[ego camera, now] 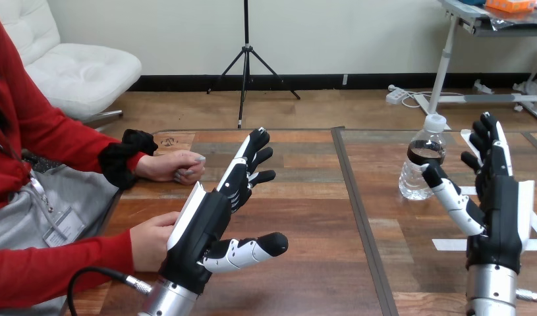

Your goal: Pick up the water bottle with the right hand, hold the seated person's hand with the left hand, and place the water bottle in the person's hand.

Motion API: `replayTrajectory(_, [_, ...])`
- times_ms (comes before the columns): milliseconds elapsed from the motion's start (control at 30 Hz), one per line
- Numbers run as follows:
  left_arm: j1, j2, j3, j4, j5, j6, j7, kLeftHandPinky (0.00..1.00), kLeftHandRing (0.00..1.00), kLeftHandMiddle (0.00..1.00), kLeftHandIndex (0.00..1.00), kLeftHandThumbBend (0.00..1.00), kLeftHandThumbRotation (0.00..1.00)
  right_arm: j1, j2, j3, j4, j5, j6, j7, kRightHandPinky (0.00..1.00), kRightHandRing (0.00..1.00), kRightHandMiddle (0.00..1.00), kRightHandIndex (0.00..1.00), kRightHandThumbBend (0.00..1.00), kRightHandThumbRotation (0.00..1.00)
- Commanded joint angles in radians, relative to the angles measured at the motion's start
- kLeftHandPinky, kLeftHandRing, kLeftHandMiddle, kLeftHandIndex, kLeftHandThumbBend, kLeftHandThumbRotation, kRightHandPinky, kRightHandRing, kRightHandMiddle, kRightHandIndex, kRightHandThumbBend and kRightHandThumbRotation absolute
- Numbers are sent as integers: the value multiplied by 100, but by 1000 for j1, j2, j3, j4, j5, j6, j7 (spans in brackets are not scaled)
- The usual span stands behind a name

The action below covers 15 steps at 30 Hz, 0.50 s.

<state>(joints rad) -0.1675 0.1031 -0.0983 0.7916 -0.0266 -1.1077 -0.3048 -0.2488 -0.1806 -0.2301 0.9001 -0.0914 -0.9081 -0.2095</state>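
While it fills the lower frame, desk (318,263): wooden, with a dark seam down its middle.
Left robot hand (199,230): lower left of centre, on edge, fingers straight and spread, thumb out to the right, holding nothing.
Right robot hand (499,217): right edge, upright, fingers spread, thumb reaching toward the bottle; contact unclear.
Person's lower hand (150,240): just left of the left robot hand's back, partly hidden; touching cannot be told.
Person's upper hand (173,166): loosely closed on the desk, left of centre.
Bottle (422,161): upright on the desk, upper right, just left of the right robot hand's thumb.
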Motion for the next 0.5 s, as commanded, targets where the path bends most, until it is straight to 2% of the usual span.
replayTrajectory(0, [-43, -4, 11, -23, -5, -24, 2, 86, 95, 100, 99, 100, 68, -104, -28, -3, 50, 34, 29, 29, 88, 95, 94, 97, 100, 54])
replayTrajectory(333, [-36, -3, 12, -35, 9, -28, 13, 86, 96, 100, 100, 100, 68, -159, -53, -1, 128, 34, 96, 20, 89, 96, 94, 97, 100, 56])
replayTrajectory(467, [-33, -4, 11, -39, 5, -27, 12, 86, 95, 100, 100, 100, 69, -183, -60, -4, 161, 51, 114, 44, 90, 97, 95, 98, 100, 56])
